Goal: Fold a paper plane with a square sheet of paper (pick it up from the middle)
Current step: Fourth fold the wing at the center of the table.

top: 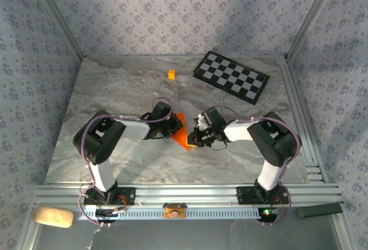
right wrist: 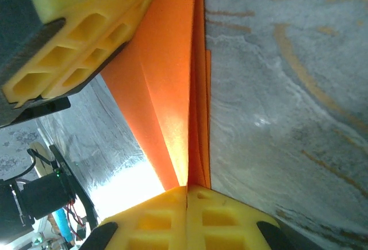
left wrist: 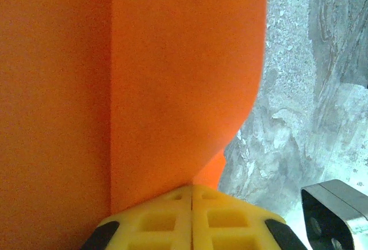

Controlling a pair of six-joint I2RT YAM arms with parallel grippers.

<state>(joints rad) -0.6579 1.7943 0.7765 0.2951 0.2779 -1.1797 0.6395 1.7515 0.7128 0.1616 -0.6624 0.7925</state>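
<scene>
I have both arms meeting over the middle of the grey marbled counter (top: 149, 164). The left gripper (top: 175, 128) is pinched closed on the thin bright orange paper sheet (top: 181, 132). From its wrist camera I see its yellow fingers (left wrist: 161, 221) pressed together, with the paper rising out from between them and a straight crease running up its face. The right gripper (top: 193, 139) is clamped on the same sheet from the opposite side. Its wrist camera shows several folded layers, seen edge-on, caught between its own yellow fingers (right wrist: 224, 221), with the marbled surface just beside them. From above, the sheet is a pointed, folded shape held between the two grippers. I cannot tell whether it touches the counter. Farther back lie a tiny orange-yellow cube (top: 171, 74) and a black-and-white checkered board (top: 231, 75), both well apart from the paper.
</scene>
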